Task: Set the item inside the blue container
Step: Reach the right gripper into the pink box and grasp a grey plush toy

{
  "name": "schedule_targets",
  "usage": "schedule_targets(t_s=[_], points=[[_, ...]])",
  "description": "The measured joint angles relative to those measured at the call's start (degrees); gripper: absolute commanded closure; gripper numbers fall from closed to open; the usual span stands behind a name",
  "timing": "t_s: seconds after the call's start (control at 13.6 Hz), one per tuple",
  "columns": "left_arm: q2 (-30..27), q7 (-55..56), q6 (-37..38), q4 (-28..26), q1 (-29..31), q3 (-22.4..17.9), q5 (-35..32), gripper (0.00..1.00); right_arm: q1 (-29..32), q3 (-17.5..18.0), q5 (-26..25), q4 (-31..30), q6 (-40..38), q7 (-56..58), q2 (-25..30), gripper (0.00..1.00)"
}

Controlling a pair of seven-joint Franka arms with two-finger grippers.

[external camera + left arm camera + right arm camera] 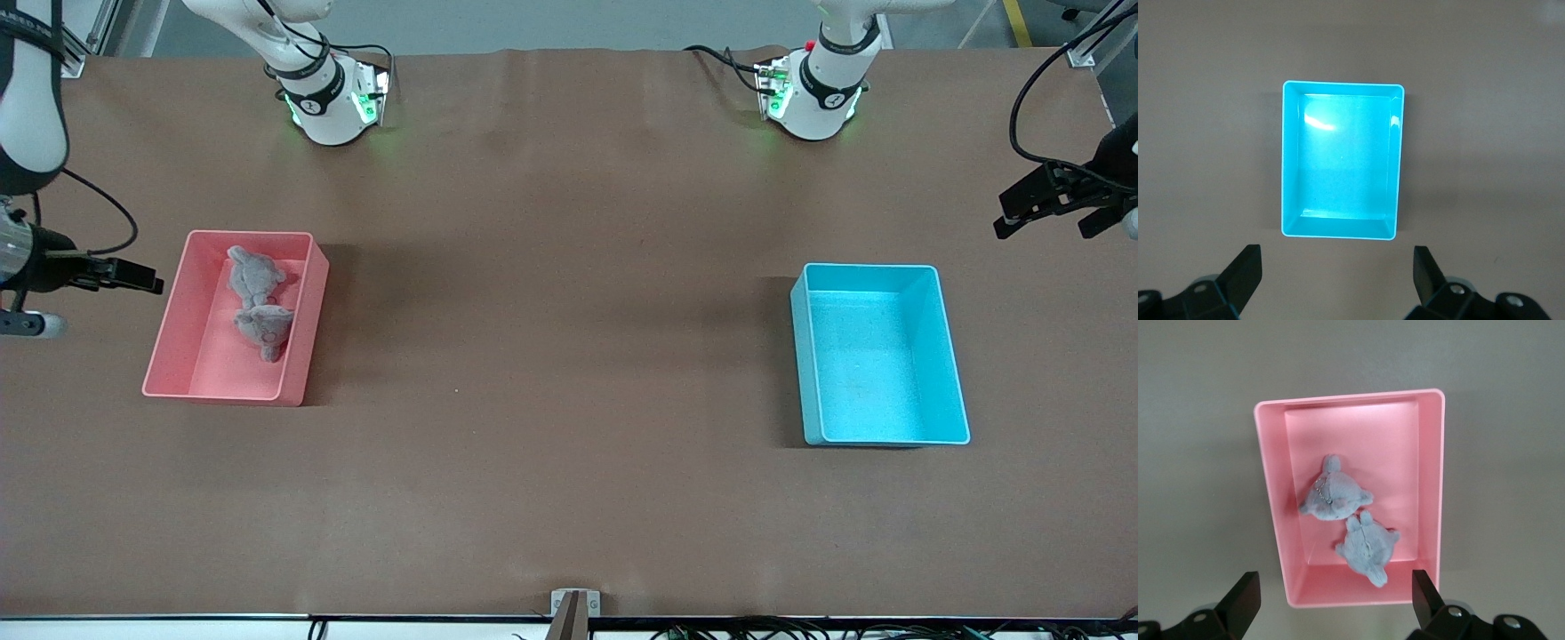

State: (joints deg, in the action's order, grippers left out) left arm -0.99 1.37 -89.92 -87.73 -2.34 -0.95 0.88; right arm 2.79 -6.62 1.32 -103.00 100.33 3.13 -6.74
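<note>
The blue container (876, 356) (1338, 160) stands empty toward the left arm's end of the table. Two grey plush toys (253, 274) (265, 327) lie touching inside a pink bin (200, 356) toward the right arm's end. In the right wrist view the same two plush toys (1333, 497) (1368, 547) show in the pink bin (1271, 493). My right gripper (133, 276) (1333, 583) hangs open and empty over the table just outside the pink bin. My left gripper (1042, 222) (1336, 260) hangs open and empty over the table just outside the blue container.
The brown table (569, 356) stretches wide and bare between the two bins. The arm bases (329, 98) (813, 89) stand along the table edge farthest from the front camera. A small bracket (575, 604) sits at the nearest edge.
</note>
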Motion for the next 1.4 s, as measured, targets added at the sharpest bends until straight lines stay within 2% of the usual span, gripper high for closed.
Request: schedule_targets(t_s=[0.52,0.74,1.03,1.4], points=[[0.0,0.0,0.0,-0.01,0.03,-0.05,0.0,0.0,-0.15,0.51,2.28,-21.94,29.32,-1.94,-0.4,0.0],[0.0,0.0,0.0,-0.02,0.03,-0.04,0.0,0.0,-1.0,0.84,4.02,-28.58,40.31,-2.1,-2.59,0.0],[0.0,0.0,0.0,-0.02,0.03,-0.04,0.0,0.0,-2.22,0.93,4.72,-31.04,48.08,-2.59,-6.89,0.0],[0.0,0.0,0.0,-0.02,0.03,-0.03,0.0,0.0,-2.23,0.89,4.8,-31.19,51.28,-2.62,-9.58,0.0]])
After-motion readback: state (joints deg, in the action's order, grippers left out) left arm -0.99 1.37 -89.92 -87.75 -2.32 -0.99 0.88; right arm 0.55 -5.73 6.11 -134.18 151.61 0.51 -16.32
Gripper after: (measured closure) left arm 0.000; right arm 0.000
